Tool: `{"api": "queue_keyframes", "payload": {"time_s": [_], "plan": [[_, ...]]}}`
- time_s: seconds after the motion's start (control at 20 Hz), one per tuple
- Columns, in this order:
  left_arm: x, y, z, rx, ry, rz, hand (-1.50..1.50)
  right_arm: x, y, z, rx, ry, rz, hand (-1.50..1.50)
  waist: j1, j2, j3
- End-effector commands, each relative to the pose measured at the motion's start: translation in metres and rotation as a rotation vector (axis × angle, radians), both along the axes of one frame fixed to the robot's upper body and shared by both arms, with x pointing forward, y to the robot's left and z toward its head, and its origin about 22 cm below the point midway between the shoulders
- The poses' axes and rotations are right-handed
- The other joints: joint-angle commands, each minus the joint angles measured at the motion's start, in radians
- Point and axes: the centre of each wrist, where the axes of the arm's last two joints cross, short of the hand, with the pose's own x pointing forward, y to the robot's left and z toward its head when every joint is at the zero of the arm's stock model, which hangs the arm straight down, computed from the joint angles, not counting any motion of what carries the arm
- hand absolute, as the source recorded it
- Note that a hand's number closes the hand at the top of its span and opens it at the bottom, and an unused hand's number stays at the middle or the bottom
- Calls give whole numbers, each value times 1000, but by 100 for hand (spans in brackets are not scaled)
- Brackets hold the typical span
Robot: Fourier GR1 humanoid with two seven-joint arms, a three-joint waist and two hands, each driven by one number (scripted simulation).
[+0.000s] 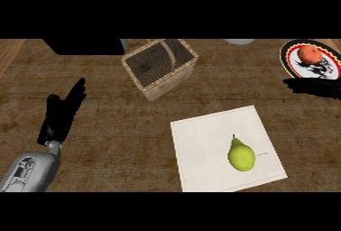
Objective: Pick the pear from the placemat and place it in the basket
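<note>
Pear (pixel 241 155) just sits on the white placemat (pixel 206 135), lower right of the frame. Basket (pixel 160 67) sits upper middle. Left hand (pixel 63 115) at the left, fingers straight. Right hand (pixel 313 86) at the right edge, can't tell its state.

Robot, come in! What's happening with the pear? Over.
Left hand open, resting. Right hand at right edge, holds nothing. Pear on placemat. Basket path unblocked.

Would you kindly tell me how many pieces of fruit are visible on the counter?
2. A green pear lies on the white placemat at lower right, and a red-orange fruit sits on the plate at upper right. The basket's interior shows none.
</note>
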Motion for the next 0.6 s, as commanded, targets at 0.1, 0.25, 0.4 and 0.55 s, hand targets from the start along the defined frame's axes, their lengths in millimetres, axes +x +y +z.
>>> {"api": "queue_keyframes", "payload": {"time_s": [0.1, 0.25, 0.4, 0.55], "plan": [[-11, 2, -3, -18, 5, 3, 0, -6, -8, -11, 12, -15, -72, -150, -3, -2, 0], [7, -1, -7, -4, -2, 2, 0, -16, -8, -21, -18, -31, -100, -150, -9, -1, 0], [-12, -9, 20, -12, 16, -5, 0, -4, 6, -41, -14, -45, -123, -150, 3, -2, 1], [-3, -1, 14, -7, 8, 20, 0, -9, 3, -51, -4, -33, -106, -150, -3, -1, 0]]}}
